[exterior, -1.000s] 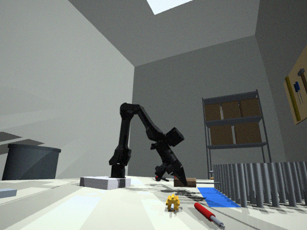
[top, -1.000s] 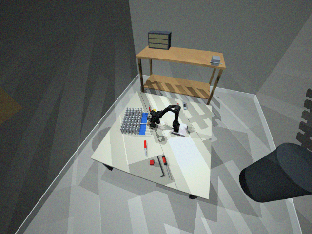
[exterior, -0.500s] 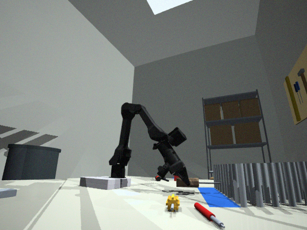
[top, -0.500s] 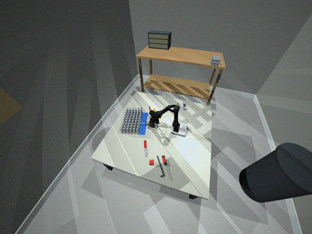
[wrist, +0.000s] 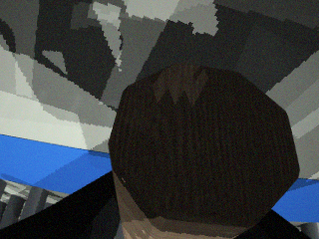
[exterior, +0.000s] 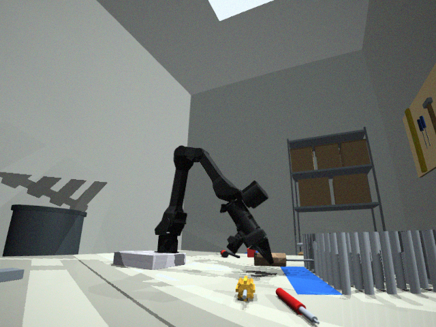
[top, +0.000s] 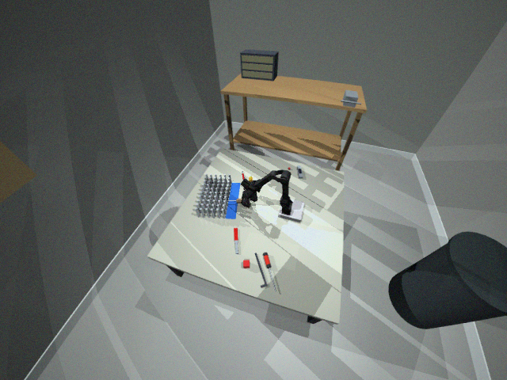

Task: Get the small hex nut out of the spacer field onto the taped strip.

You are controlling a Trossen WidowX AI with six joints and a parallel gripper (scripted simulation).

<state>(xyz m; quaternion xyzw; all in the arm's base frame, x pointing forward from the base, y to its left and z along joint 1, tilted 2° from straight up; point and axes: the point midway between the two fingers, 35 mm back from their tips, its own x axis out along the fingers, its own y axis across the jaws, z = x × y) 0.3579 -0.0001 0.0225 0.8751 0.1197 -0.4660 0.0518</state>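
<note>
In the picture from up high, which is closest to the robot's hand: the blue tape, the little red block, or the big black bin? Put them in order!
Going by the top view, from the gripper, shut on a wooden-handled tool:
1. Blue tape strip, right beside the fingers, in front of the spacers.
2. Red block, farther down the table among the spare tools.
3. Black bin, off the table at the right edge.

Blue taped strip (exterior: 305,281), grey spacers (exterior: 369,260), brown wooden handle (wrist: 199,173)

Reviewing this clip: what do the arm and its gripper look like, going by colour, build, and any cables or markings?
The matte black six-joint arm has blocky, faceted links and stands on a flat pale grey base plate. A boxy black housing sits near the wrist. The black parallel-jaw gripper tapers to pointed fingers. No cables, labels or markings show.
</note>
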